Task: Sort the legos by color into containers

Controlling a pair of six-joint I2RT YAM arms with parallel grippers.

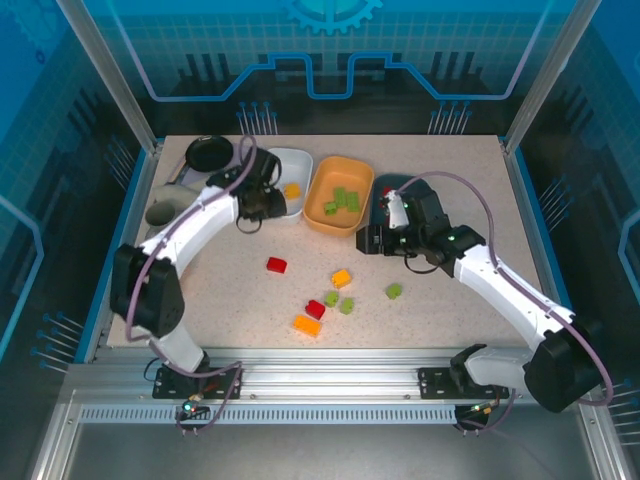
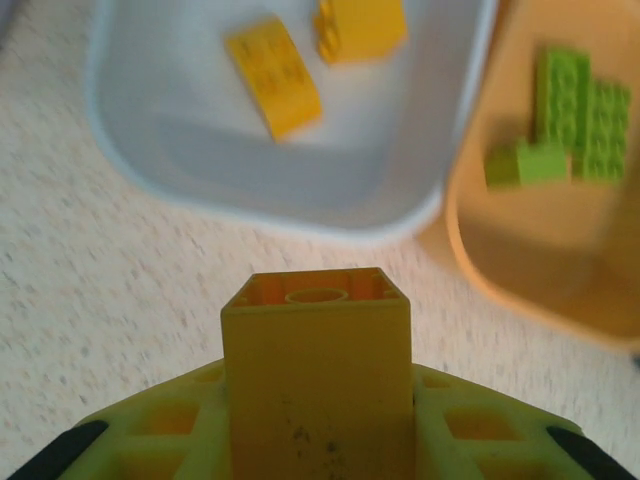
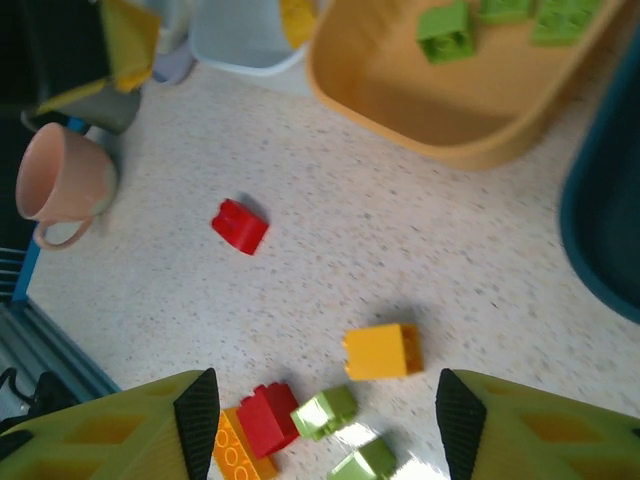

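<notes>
A yellow brick is clamped between the jaws of the left gripper, hollow end forward. The white dish lies just ahead of the tool and holds two yellow bricks. The orange dish, with green bricks, lies ahead and to the right.

Step in hand, by judgement: delivering yellow to white. The next move calls for advancing past the rim, then releasing.

The right wrist view adds the right gripper, jaws wide and empty, above loose bricks. The teal dish lies to its right.
</notes>
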